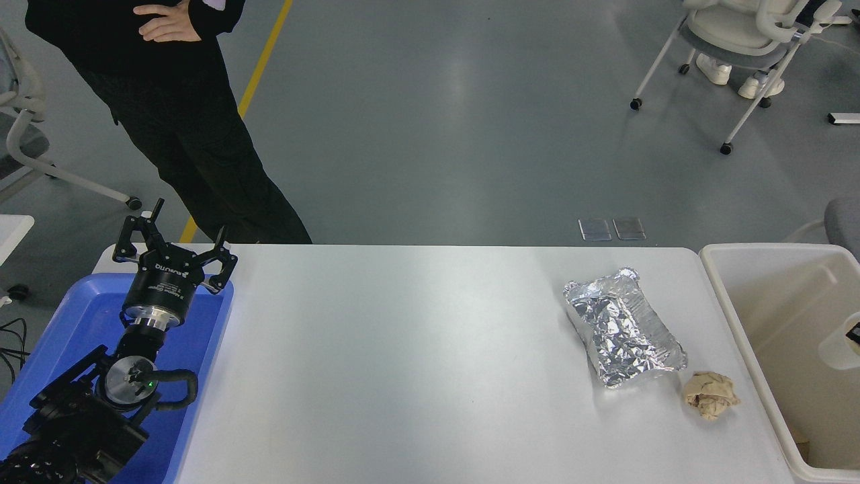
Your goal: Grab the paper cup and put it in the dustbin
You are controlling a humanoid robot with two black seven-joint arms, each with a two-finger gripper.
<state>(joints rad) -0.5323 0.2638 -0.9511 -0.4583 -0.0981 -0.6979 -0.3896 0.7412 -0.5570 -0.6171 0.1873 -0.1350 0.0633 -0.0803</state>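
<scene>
The white paper cup [839, 350] hangs at the picture's right edge, inside the opening of the cream-white dustbin [729, 309], below its rim. Only a small black tip of my right gripper [854, 332] shows at the edge, against the cup's upper side; it holds the cup, and the rest of the arm is out of view. My left gripper [176, 236] is parked open and empty over the blue tray at the lower left.
A crinkled silver foil packet [625, 329] and a crumpled tan paper ball [710, 395] lie on the white table near the bin. A blue tray [74, 316] sits at the left. A person in black [188, 121] stands at the far left.
</scene>
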